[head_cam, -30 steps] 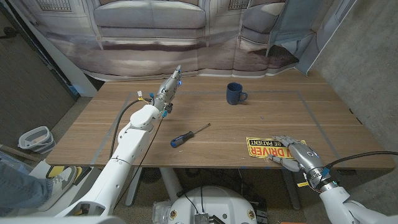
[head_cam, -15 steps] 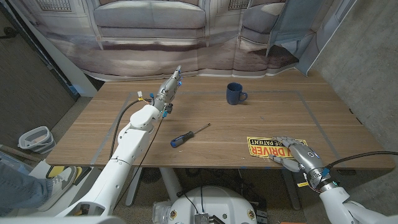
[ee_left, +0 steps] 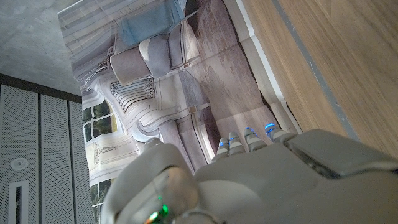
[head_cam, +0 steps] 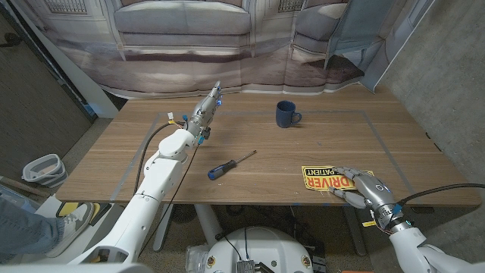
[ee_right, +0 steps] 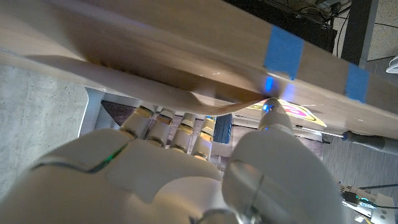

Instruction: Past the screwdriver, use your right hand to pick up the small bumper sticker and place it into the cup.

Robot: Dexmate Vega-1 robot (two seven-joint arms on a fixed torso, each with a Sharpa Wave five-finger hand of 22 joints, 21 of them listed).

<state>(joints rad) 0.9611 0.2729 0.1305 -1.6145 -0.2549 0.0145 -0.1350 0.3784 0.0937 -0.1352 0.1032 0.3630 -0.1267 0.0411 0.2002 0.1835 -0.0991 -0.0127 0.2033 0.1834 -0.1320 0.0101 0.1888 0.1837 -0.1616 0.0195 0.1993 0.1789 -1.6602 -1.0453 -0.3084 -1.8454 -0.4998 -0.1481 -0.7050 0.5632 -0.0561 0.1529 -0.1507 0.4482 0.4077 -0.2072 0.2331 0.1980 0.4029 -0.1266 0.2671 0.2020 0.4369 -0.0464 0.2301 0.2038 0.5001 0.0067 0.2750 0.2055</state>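
Note:
The small yellow bumper sticker [head_cam: 324, 178] lies near the table's front edge at the right, past the blue-handled screwdriver [head_cam: 229, 165]. My right hand [head_cam: 365, 189] covers its right end, fingers curled on top. In the right wrist view the sticker's edge [ee_right: 219, 103] bends up off the table between my fingers [ee_right: 163, 119] and my thumb, so my right hand [ee_right: 186, 168] pinches it. The dark blue cup [head_cam: 286, 114] stands upright at the far middle. My left hand [head_cam: 206, 111] stretches toward the far left edge, fingers straight, holding nothing; its palm side shows in the left wrist view.
Blue tape lines [head_cam: 379, 136] mark a rectangle on the wooden table [head_cam: 333, 144]. A printed backdrop [head_cam: 227, 45] hangs just behind the far edge. Blue tape pieces [ee_right: 283, 51] sit on the table's front edge by my right hand.
My right fingers have curled in tighter on the sticker, which has slid slightly toward my right hand. The left arm, cup and screwdriver have not moved.

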